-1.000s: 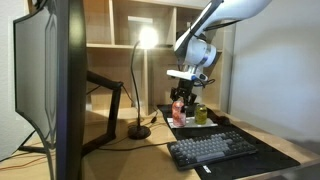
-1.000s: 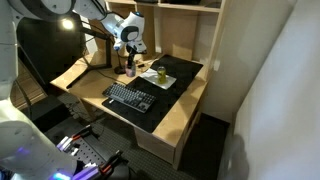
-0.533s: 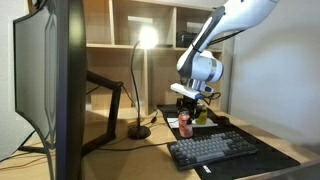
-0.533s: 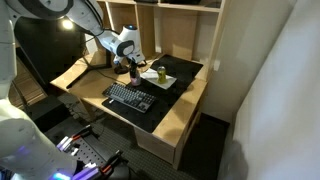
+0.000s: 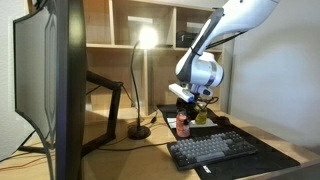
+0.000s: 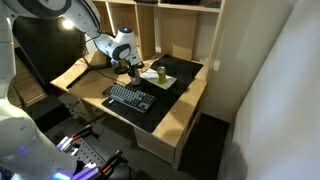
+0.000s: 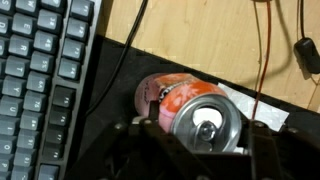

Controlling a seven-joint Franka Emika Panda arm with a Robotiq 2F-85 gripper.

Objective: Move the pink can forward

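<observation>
The pink can (image 7: pixel 175 97) fills the middle of the wrist view, its silvery top (image 7: pixel 208 124) facing the camera and its body tilted. My gripper (image 7: pixel 205 142) is shut on it, with a finger against each side of the top. In both exterior views the gripper (image 5: pixel 189 104) (image 6: pixel 130 64) stands over the pink can (image 5: pixel 183 124) (image 6: pixel 131 72), which is low down at the black mat, just behind the keyboard. The can's foot is visible, but I cannot tell whether it touches the mat.
A yellow-green can (image 5: pixel 201 115) (image 6: pixel 160 73) stands on a white sheet (image 7: pixel 256 106) beside it. A black keyboard (image 5: pixel 215 150) (image 6: pixel 130 97) (image 7: pixel 40 70) lies in front. A desk lamp (image 5: pixel 139 130), cables (image 7: pixel 264 40) and a large monitor (image 5: pixel 50 90) are nearby.
My gripper has come down and moved toward the keyboard with the pink can in it. Since half a second ago it has barely moved.
</observation>
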